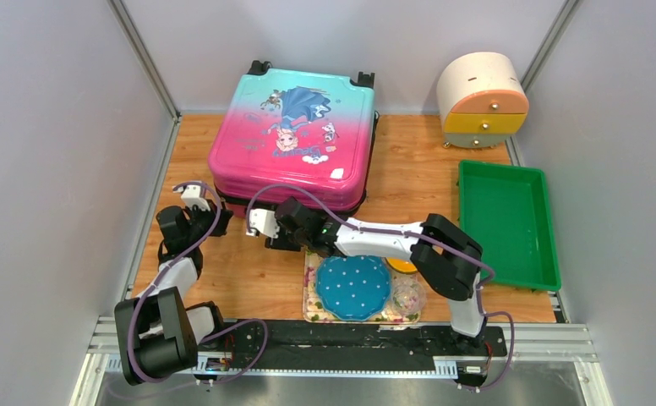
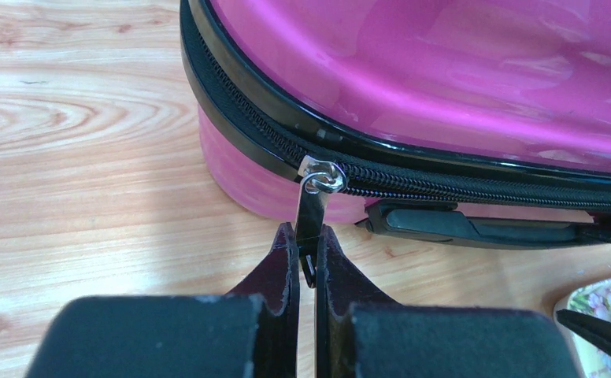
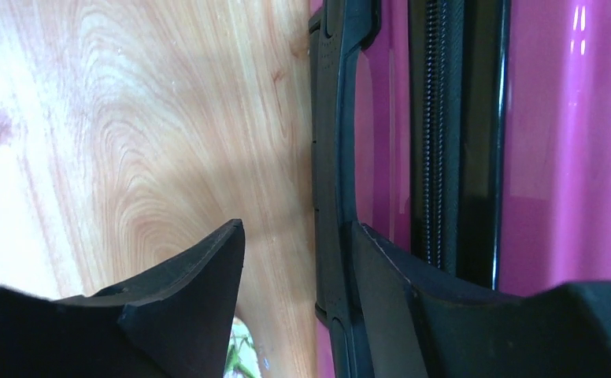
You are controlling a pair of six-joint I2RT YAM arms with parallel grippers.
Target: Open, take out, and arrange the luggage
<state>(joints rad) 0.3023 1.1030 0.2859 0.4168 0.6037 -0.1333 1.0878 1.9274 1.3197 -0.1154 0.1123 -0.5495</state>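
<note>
The left gripper [image 2: 308, 246] is pinched tight on the silver zipper pull [image 2: 312, 206] at the near-left corner of the luggage [image 1: 295, 135], which lies flat, lid up, against the desk's [image 1: 248, 279] far edge. The right gripper [image 3: 298, 252], jaws apart, straddles its black handle [image 3: 332, 157] without clamping it.

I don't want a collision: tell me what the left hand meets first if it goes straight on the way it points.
The luggage: the left hand, shut on the zipper pull, points at its zippered edge, which looks close ahead with nothing between.
</note>
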